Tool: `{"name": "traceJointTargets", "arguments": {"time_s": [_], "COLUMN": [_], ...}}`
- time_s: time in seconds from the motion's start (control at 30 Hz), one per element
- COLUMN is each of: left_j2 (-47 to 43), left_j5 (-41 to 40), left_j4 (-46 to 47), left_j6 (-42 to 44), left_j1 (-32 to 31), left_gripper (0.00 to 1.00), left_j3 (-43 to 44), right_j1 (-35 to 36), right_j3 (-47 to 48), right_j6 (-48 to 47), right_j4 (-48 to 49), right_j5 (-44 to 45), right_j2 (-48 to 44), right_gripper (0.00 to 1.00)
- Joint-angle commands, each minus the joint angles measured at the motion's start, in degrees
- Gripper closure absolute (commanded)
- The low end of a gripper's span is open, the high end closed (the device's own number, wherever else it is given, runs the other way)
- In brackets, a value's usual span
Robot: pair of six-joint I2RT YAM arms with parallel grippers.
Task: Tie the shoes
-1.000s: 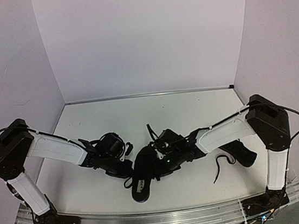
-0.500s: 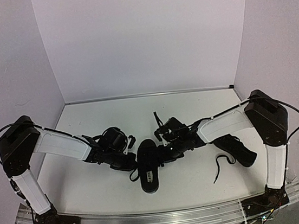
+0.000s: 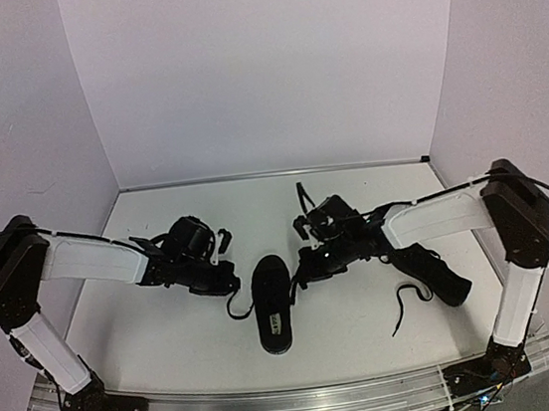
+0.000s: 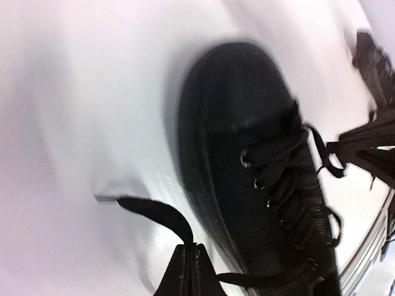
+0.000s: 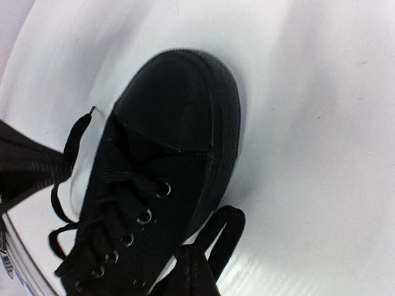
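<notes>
One black shoe [image 3: 273,304] lies mid-table with its toe pointing away and its pale insole label showing. My left gripper [image 3: 232,283] is just left of it, shut on a black lace [image 4: 157,214] that curls up out of the fingertips [image 4: 185,259]. My right gripper [image 3: 299,269] is just right of the shoe, shut on a folded loop of lace [image 5: 226,227]. In both wrist views the shoe [image 4: 247,154] [image 5: 166,129] shows its toe cap and eyelets. The second shoe [image 3: 435,274] lies at the right, partly under my right arm.
The second shoe's loose lace [image 3: 407,304] trails toward the near edge. White walls close the table on the left, back and right. A metal rail [image 3: 299,403] runs along the near edge between the arm bases.
Both grippers have moved apart and away from the near edge, drawing the laces outward. The middle shoe has turned from tilted to straight and slid slightly farther from the rail.
</notes>
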Motion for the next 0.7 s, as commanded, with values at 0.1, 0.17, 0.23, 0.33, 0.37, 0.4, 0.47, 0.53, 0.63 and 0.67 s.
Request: {"name": "traceJointTargets", "arguments": {"time_s": [0.1, 0.17, 0.23, 0.33, 0.37, 0.4, 0.47, 0.53, 0.63, 0.67], "left_j2": [-17.94, -19.68, -21.34, -23.27, -23.82, -24.28, -24.93, -25.82, -27.40, -27.64], "left_j5": [-13.77, -16.35, -18.12, -18.74, -18.89, -19.11, -20.00, -20.00, -17.31, -16.39], "left_j4": [-6.05, -8.15, -9.06, -8.10, -7.49, -6.96, -6.59, -6.20, -3.38, -2.30], "left_j6": [4.32, 4.21, 3.70, 2.62, 2.37, 2.06, 0.93, -0.48, -2.72, -3.08], "left_j1": [4.81, 5.72, 6.79, 8.02, 8.23, 8.41, 8.92, 10.61, 13.64, 14.35], "left_gripper": [1.00, 1.00, 1.00, 1.00, 1.00, 1.00, 1.00, 1.00, 1.00, 1.00], "left_j3": [-0.03, 0.35, 0.12, -1.78, -2.69, -3.64, -5.67, -7.82, -12.30, -13.56], "right_j1": [-6.51, -8.20, -9.77, -11.22, -11.59, -11.96, -12.77, -13.48, -14.13, -14.28], "right_j3": [-4.62, -6.19, -8.02, -10.51, -11.22, -11.99, -13.72, -15.61, -17.67, -18.02], "right_j6": [-2.24, -2.50, -2.51, -2.26, -2.22, -2.15, -1.97, -1.74, -1.55, -1.52], "right_j4": [-3.32, -4.65, -5.43, -6.15, -6.41, -6.66, -7.12, -7.26, -7.34, -7.34], "right_j5": [3.89, 4.84, 5.70, 6.46, 6.84, 7.30, 8.47, 9.19, 10.50, 10.72], "right_j2": [-18.09, -20.89, -23.58, -26.18, -26.72, -27.14, -27.93, -28.66, -29.33, -29.32], "right_gripper": [1.00, 1.00, 1.00, 1.00, 1.00, 1.00, 1.00, 1.00, 1.00, 1.00]}}
